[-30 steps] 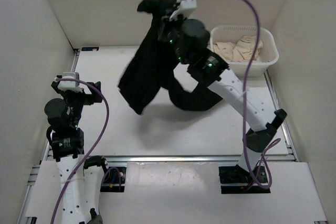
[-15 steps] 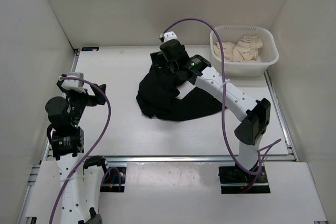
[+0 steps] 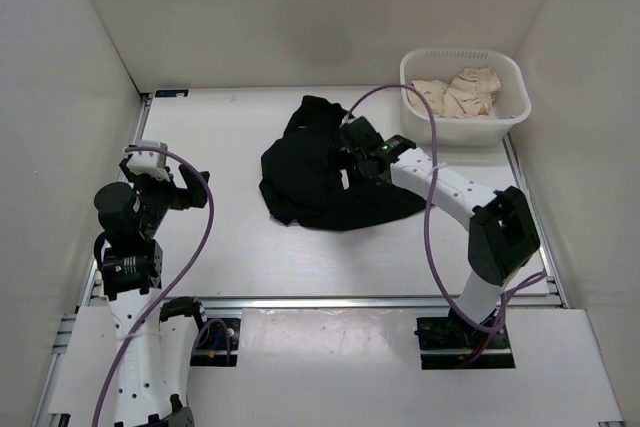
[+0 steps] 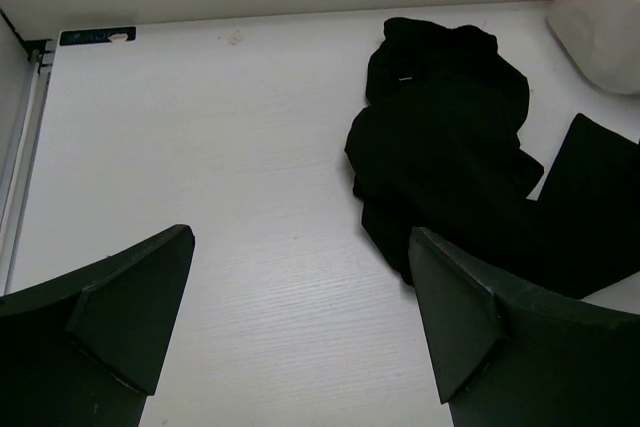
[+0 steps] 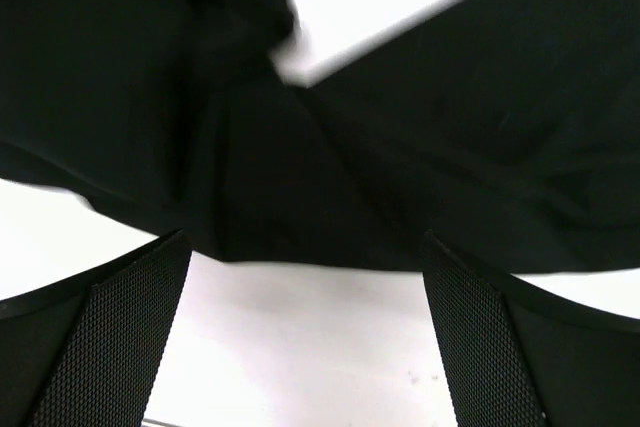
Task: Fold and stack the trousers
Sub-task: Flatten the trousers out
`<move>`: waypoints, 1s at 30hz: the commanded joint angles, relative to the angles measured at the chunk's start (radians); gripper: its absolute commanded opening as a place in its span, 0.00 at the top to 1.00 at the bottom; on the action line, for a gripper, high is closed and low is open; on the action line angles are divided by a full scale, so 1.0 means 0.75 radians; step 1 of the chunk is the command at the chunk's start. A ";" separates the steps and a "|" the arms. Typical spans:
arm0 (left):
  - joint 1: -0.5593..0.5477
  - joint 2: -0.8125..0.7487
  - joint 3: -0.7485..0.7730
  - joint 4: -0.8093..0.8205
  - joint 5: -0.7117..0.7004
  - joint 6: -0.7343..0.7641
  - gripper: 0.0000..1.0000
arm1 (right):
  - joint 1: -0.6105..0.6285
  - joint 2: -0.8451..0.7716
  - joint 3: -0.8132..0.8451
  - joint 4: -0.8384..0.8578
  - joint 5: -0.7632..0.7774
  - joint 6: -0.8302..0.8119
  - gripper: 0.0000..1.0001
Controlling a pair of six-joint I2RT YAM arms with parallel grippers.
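1. I see the trousers (image 3: 315, 172) in a crumpled black heap on the table (image 3: 230, 237), about mid-table and a bit toward the far side. Not folded.
2. One end of the heap bunches up toward the back wall. A flatter leg runs out to the right, under my right arm.
3. My right gripper (image 3: 352, 143) is low over the right part of the heap, jaws spread wide. In the right wrist view the fingers (image 5: 120, 337) stand apart with nothing between them, black cloth just beyond, and a strip of white table below it.
4. I can't tell from any view whether the right fingertips touch the fabric.
5. My left gripper (image 3: 188, 185) is at the left side of the table, well apart from the trousers, jaws wide and empty. The left wrist view shows bare table between its fingers, with the heap ahead and to the right.
6. The white tub (image 3: 512, 115) is at the far-right corner, apart from the trousers, with beige cloth (image 3: 460, 92) crumpled inside.
7. There is a small dark label (image 4: 97, 36) at the table's far-left edge.
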 commanded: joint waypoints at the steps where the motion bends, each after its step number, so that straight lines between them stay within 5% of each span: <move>1: -0.005 -0.016 -0.031 -0.039 0.012 0.000 0.00 | 0.010 0.080 -0.124 0.048 -0.074 -0.011 0.01; 6: -0.032 -0.016 -0.043 -0.054 -0.001 0.000 0.00 | 0.027 0.228 -0.141 0.061 -0.121 0.002 0.07; 11: -0.044 -0.028 -0.043 -0.066 -0.027 0.000 0.00 | 0.165 0.369 -0.027 0.016 -0.231 -0.043 0.71; 14: -0.044 -0.040 -0.043 -0.066 -0.076 0.000 0.00 | 0.249 0.451 0.128 -0.047 -0.293 -0.121 1.00; 17: -0.044 -0.040 -0.031 -0.066 -0.166 0.000 0.00 | 0.382 0.541 0.463 -0.164 -0.483 -0.217 1.00; 21: -0.044 -0.040 0.053 -0.066 -0.358 0.000 0.00 | 0.474 0.588 0.983 -0.130 -0.618 -0.230 1.00; 22: -0.044 -0.040 0.065 -0.066 -0.373 0.000 0.00 | 0.489 0.576 1.006 -0.093 -0.592 -0.230 0.85; 24: -0.044 -0.040 0.083 -0.066 -0.373 0.000 0.00 | 0.489 0.521 0.978 -0.013 -0.451 -0.183 0.27; 26: -0.044 -0.040 0.084 -0.066 -0.373 0.000 0.00 | 0.450 0.462 0.913 0.003 -0.426 -0.124 0.01; 30: -0.057 -0.026 0.072 -0.109 -0.306 0.000 0.00 | 0.316 0.369 0.712 -0.007 -0.336 0.020 0.01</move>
